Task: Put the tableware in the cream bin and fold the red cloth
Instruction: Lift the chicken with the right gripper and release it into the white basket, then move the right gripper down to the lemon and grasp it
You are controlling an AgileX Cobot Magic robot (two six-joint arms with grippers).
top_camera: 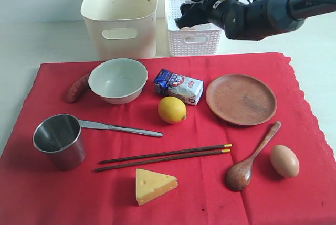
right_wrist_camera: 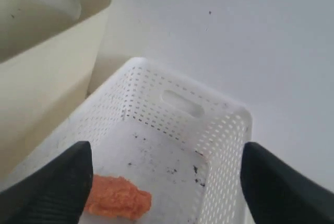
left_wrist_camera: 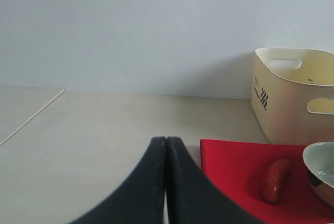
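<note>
On the red cloth (top_camera: 210, 193) lie the cream bowl (top_camera: 118, 80), steel cup (top_camera: 59, 141), steel knife (top_camera: 121, 128), dark chopsticks (top_camera: 164, 157), round wooden plate (top_camera: 241, 99) and wooden spoon (top_camera: 249, 159). Behind the cloth stands the tall cream bin (top_camera: 121, 15), which also shows in the left wrist view as the cream bin (left_wrist_camera: 295, 96). My right gripper (top_camera: 189, 16) hovers open over the white perforated basket (top_camera: 191, 39), nothing between its fingers (right_wrist_camera: 57, 182). My left gripper (left_wrist_camera: 166, 145) is shut and empty above bare table beside the cloth's corner (left_wrist_camera: 235, 172); it is outside the exterior view.
Also on the cloth: a sausage (top_camera: 77, 87), a milk carton (top_camera: 178, 86), a lemon (top_camera: 172, 109), a cheese wedge (top_camera: 154, 185) and an egg (top_camera: 284, 160). An orange breaded piece (right_wrist_camera: 117, 200) lies on the basket floor (right_wrist_camera: 167, 156). A pale wall rises behind the table.
</note>
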